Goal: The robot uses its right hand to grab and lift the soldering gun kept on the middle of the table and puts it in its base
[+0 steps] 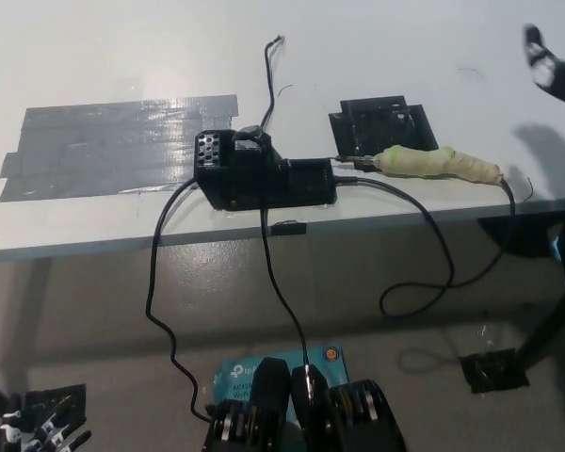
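White table (pixel 94 66) | soldering gun (pixel 438 163) lying flat | right hand (pixel 549 64) above, grip unclear

The table (pixel 122 47) has a smooth white top with a soft sheen, like laminate. On it at the left lies a broad patch of grey tape (pixel 113 146), glossy and faintly wrinkled, catching the light in streaks. The soldering gun (pixel 438 163) at the right of the frame has its handle wrapped in pale yellow-green tape, matt and lumpy. Its base (pixel 264 177) looks like matt black plastic, with a perforated face at its left end. The cables (pixel 282 301) are thin, black and rubbery. The floor (pixel 94 311) below is grey and polished.
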Robot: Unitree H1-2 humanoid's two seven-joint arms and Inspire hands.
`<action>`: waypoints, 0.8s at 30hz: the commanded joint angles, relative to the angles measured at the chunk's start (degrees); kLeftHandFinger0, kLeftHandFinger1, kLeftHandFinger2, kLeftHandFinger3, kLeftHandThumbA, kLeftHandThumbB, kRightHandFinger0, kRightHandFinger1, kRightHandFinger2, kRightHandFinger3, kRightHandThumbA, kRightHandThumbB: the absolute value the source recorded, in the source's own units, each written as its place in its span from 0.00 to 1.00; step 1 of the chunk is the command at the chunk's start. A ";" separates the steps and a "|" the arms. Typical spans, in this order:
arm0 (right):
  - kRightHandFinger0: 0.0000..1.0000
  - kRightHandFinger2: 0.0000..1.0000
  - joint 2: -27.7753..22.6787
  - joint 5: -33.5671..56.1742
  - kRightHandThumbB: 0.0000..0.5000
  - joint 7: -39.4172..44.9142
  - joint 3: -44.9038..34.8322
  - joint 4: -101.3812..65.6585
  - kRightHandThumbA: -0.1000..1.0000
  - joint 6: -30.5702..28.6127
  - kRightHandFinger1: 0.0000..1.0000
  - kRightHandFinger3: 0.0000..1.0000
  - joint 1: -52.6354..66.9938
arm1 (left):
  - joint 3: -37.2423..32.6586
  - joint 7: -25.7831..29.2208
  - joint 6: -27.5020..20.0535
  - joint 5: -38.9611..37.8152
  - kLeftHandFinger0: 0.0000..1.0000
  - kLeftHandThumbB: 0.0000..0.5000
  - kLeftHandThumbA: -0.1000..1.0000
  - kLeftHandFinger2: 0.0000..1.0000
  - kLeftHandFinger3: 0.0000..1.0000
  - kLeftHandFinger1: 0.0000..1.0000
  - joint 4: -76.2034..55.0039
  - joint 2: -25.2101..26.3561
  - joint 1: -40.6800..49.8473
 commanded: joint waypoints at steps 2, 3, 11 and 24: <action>1.00 1.00 -1.81 -3.62 0.53 4.61 3.03 5.34 0.27 3.46 1.00 1.00 -4.27 | 0.80 -0.71 1.05 -2.27 1.00 0.70 1.00 1.00 1.00 1.00 -2.37 0.39 0.65; 1.00 1.00 -1.71 -4.46 0.54 5.22 4.24 7.86 0.25 3.72 1.00 1.00 -5.49 | 0.88 -0.58 1.24 -2.28 1.00 0.61 1.00 1.00 1.00 1.00 -2.09 0.47 0.55; 1.00 1.00 -0.76 -10.99 0.50 8.99 13.17 17.17 0.33 4.33 1.00 1.00 -9.68 | 0.16 -0.89 1.19 -1.47 1.00 0.65 1.00 1.00 1.00 1.00 -0.51 1.33 -0.01; 1.00 1.00 2.26 -17.83 0.78 13.80 21.64 24.77 0.65 9.68 1.00 1.00 -13.85 | -1.34 -0.61 0.95 0.32 1.00 0.63 1.00 1.00 1.00 1.00 0.96 2.27 -0.35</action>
